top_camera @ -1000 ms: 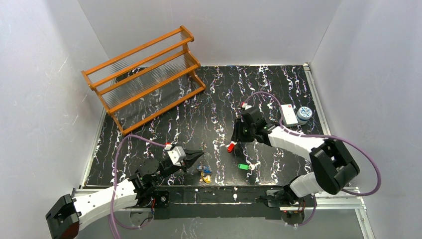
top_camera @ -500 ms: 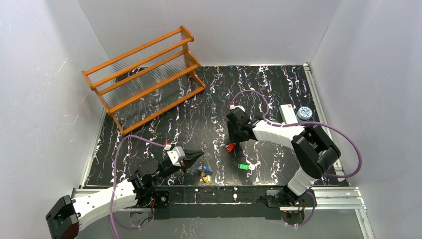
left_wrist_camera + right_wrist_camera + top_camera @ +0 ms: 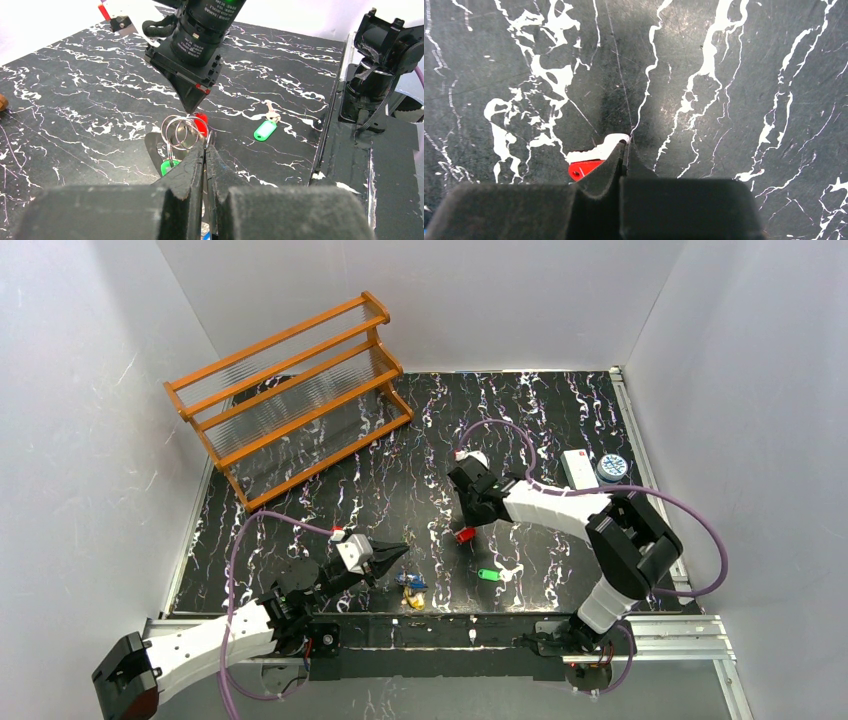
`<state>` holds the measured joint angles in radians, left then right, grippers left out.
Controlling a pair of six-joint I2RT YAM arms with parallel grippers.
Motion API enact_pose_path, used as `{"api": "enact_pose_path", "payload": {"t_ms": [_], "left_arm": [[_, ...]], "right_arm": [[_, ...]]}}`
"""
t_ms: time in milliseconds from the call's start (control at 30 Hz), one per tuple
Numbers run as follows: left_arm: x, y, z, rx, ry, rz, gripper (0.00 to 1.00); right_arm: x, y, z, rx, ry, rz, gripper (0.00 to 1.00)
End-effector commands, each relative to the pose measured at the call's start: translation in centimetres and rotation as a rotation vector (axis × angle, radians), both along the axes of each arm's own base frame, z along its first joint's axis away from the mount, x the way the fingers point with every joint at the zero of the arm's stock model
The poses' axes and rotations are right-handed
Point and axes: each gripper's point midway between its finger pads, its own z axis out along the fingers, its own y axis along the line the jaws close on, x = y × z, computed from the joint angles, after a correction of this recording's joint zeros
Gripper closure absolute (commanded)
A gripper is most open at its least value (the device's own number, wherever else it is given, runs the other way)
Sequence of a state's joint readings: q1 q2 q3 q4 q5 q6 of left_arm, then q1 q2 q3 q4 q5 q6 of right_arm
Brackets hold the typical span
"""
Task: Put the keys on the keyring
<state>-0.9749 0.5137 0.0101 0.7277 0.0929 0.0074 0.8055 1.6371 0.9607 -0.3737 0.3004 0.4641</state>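
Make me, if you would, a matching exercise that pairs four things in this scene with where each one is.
Things:
1. red plastic-tagged key
2. thin silver wire keyring
3. green plastic-tagged key
4. orange wooden rack

Places:
A. stands at the far left of the black marbled table
B. lies free on the table
C. pinched by the left gripper
D. pinched by the right gripper

Pairs: 1-D, 2-C, 3-B, 4-A.

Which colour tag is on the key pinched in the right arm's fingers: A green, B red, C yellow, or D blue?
B: in the right wrist view the right fingers are closed on the red-tagged key, while the green-tagged key lies loose on the table.
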Motion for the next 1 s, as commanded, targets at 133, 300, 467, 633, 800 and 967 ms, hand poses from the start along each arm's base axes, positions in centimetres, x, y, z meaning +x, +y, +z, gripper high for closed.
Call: {"api": "enact_pose_path", "payload": {"t_ms": [133, 300, 467, 633, 800, 967], "left_arm": [[1.2, 0.3, 2.5, -0.042, 0.010, 0.071, 1.00], [2.3, 0.5, 1.9, -0.034, 0.087, 0.140, 1.00], [3.0, 0.0, 0.7, 0.023, 0.167, 0.165, 1.00], [3.3, -0.1, -0.9, 0.050, 0.267, 0.201, 1.00], [3.6, 0.5, -1.3, 0.012, 0.336, 0.255, 1.00], [3.9, 1.1, -1.6, -0.007, 0.405, 0.311, 1.00]], "right_arm": [[1.0, 2.5, 5.2, 0.145, -0.091, 0.073, 0.99], [0.6, 3.3, 6.1, 0.198, -0.088, 0.089, 0.99], [-0.3, 4.7, 6.8, 0.299, -0.074, 0.140, 0.99], [-1.6, 5.8, 5.7, 0.384, 0.015, 0.165, 0.99], [-2.5, 6.5, 4.7, 0.436, 0.101, 0.175, 0.99], [-3.1, 6.7, 4.3, 0.439, 0.139, 0.199, 0.99]]}}
